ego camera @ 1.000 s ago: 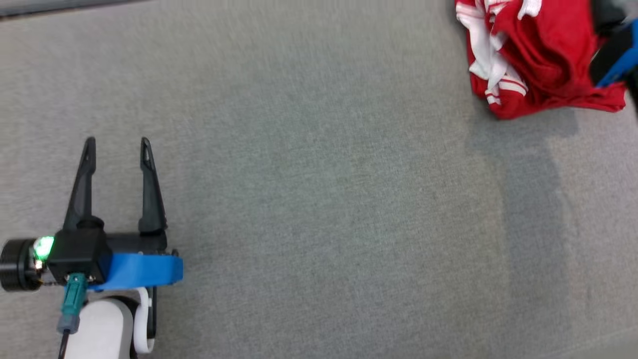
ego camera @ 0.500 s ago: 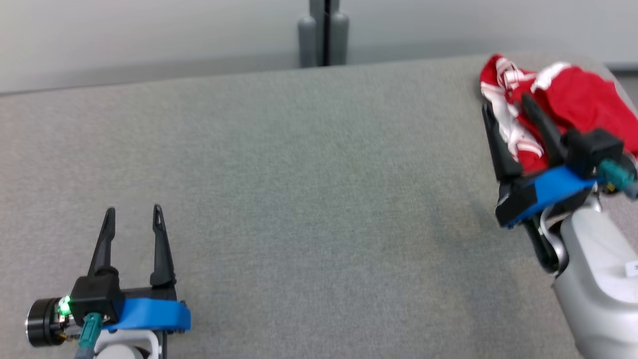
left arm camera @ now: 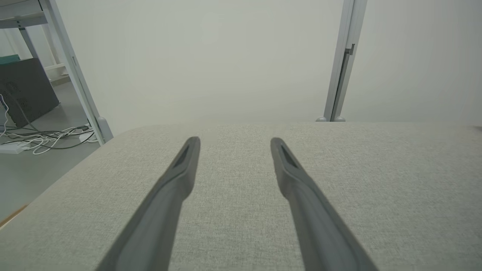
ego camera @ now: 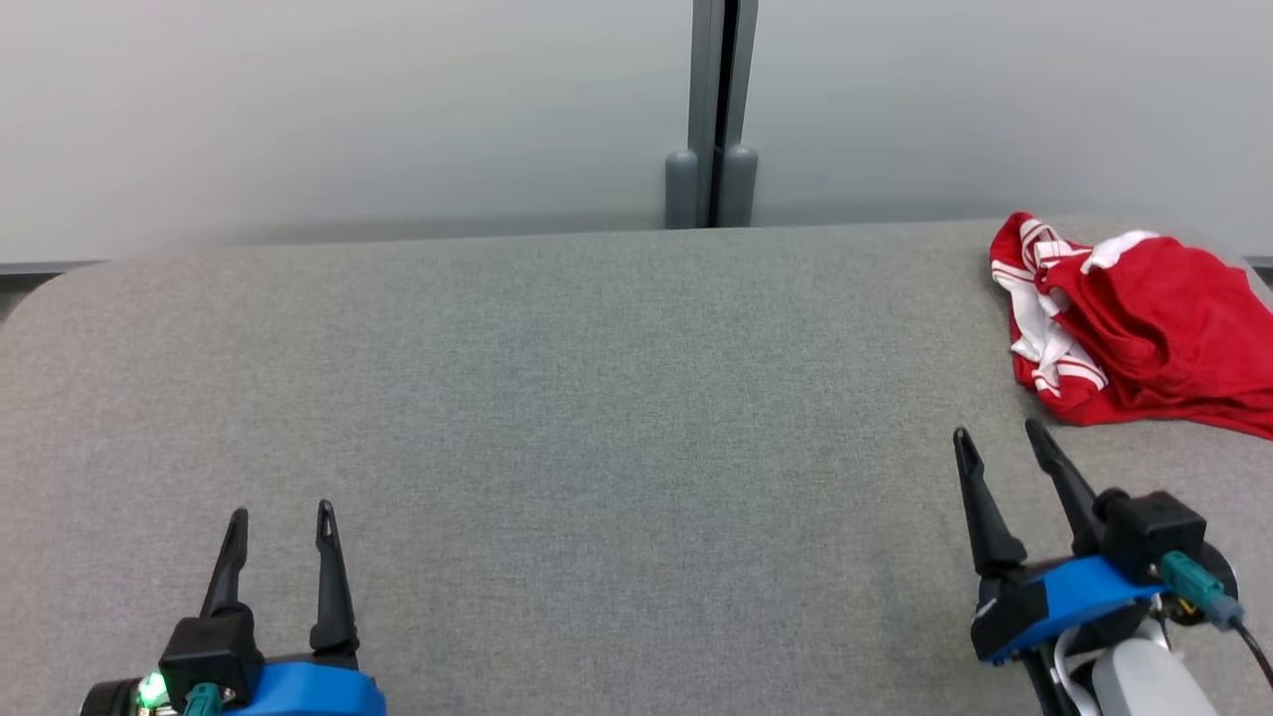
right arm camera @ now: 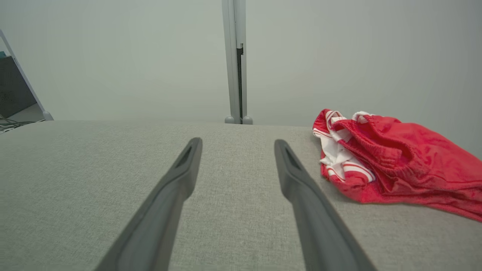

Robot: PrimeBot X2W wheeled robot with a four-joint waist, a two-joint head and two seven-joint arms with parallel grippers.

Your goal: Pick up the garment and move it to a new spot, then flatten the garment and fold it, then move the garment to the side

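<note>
The garment [ego camera: 1144, 328] is red with white stripes and lies crumpled at the far right of the grey padded table [ego camera: 597, 398]; in the right wrist view the garment [right arm camera: 391, 165] sits ahead and to the right of the fingers. My right gripper [ego camera: 1000, 430] stands open at the lower right, a little short of the cloth, with nothing between its fingers [right arm camera: 180, 177]. At the lower left my left gripper [ego camera: 281, 515] is open over bare table, fingers [left arm camera: 297, 180] empty.
A pale partition wall with a grey post [ego camera: 711, 109] stands right behind the table's far edge. Past the table's rounded left corner, the left wrist view shows floor with cables [left arm camera: 41, 135] and a dark panel [left arm camera: 26, 90].
The head camera has tilted up, so the wall is in sight. My right gripper has drawn back from the garment toward the near edge, open and empty. The garment stays on the table.
</note>
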